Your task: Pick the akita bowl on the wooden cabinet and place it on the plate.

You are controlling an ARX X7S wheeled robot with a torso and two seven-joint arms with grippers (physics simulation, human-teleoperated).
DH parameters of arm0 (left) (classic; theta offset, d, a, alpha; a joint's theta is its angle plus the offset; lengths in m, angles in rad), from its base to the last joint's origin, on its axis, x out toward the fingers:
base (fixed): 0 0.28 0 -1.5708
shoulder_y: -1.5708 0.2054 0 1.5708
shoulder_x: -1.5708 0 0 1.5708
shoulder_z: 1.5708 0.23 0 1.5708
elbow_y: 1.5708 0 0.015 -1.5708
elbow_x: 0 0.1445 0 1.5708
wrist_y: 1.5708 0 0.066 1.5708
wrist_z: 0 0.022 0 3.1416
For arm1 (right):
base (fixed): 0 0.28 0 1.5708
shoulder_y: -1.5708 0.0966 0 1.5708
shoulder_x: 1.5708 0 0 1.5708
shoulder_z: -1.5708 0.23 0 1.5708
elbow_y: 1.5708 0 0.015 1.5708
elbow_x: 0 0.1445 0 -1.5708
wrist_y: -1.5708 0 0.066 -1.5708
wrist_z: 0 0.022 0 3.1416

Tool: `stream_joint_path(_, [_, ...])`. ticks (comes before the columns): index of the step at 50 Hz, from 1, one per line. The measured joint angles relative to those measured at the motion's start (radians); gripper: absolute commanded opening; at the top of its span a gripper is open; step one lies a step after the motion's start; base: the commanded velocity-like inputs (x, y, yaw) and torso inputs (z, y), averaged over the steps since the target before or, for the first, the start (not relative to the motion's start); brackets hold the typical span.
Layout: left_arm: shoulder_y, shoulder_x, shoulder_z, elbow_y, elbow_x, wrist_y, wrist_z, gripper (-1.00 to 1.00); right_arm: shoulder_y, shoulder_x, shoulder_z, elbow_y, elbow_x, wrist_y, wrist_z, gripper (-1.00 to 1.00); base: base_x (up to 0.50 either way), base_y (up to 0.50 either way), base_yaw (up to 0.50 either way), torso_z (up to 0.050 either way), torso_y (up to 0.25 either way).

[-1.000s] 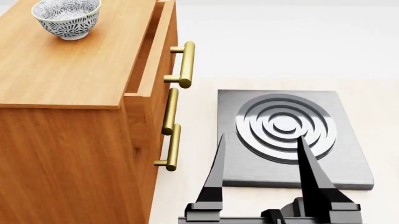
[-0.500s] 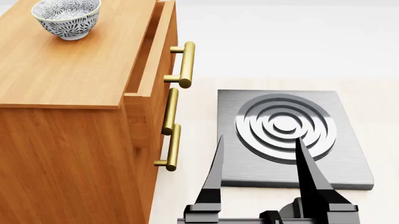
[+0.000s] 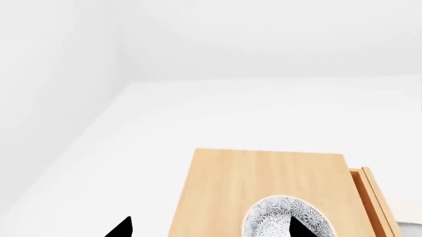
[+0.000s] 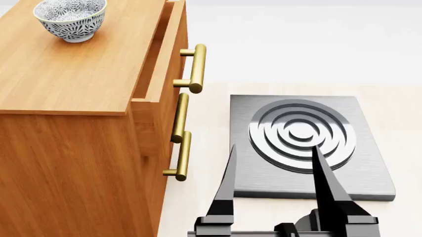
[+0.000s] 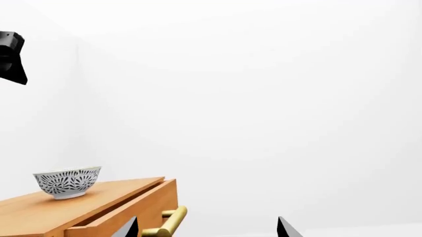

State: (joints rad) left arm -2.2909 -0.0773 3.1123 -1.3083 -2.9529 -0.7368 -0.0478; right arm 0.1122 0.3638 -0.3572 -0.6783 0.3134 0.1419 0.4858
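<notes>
The akita bowl, white with a dense dark petal pattern, stands upright on top of the wooden cabinet near its far left end. It also shows in the right wrist view as the bowl on the cabinet. My left gripper hovers open above the cabinet top, one fingertip over the bowl, holding nothing. The right gripper stands open and empty low in front, over the stove's near side. The plate is out of view.
A grey square stove with raised rings lies on the pale counter right of the cabinet. The top drawer stands slightly pulled out, with brass bar handles projecting from the cabinet front. A black arm part shows high up in the right wrist view.
The right gripper's fingers have shifted very slightly in the head view. The bowl and cabinet have not moved.
</notes>
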Motion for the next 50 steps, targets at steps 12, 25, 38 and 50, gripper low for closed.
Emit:
stream_joint_path(12, [-0.006, 0.033, 0.009, -0.001, 0.017, 0.012, 0.024, 1.0, 0.0, 0.003, -0.002, -0.001, 0.003, -0.002, 0.002, 1.0, 0.0, 0.0, 0.0, 0.0, -0.149])
stream_joint_path(25, [-0.001, 0.035, 0.01, 0.001, 0.016, 0.003, 0.031, 1.0, 0.0, 0.007, -0.004, 0.0, 0.005, -0.003, 0.006, 1.0, 0.0, 0.0, 0.0, 0.0, -0.171])
stream_joint_path(38, [0.003, 0.012, 0.005, 0.0, -0.028, -0.053, -0.013, 1.0, 0.002, 0.008, -0.008, 0.005, 0.005, -0.007, 0.008, 1.0, 0.0, 0.0, 0.0, 0.0, 0.0])
stream_joint_path(50, [0.009, 0.009, 0.007, 0.0, -0.037, -0.065, -0.014, 1.0, 0.003, 0.01, -0.011, 0.008, 0.005, -0.009, 0.01, 1.0, 0.0, 0.0, 0.0, 0.0, -0.191])
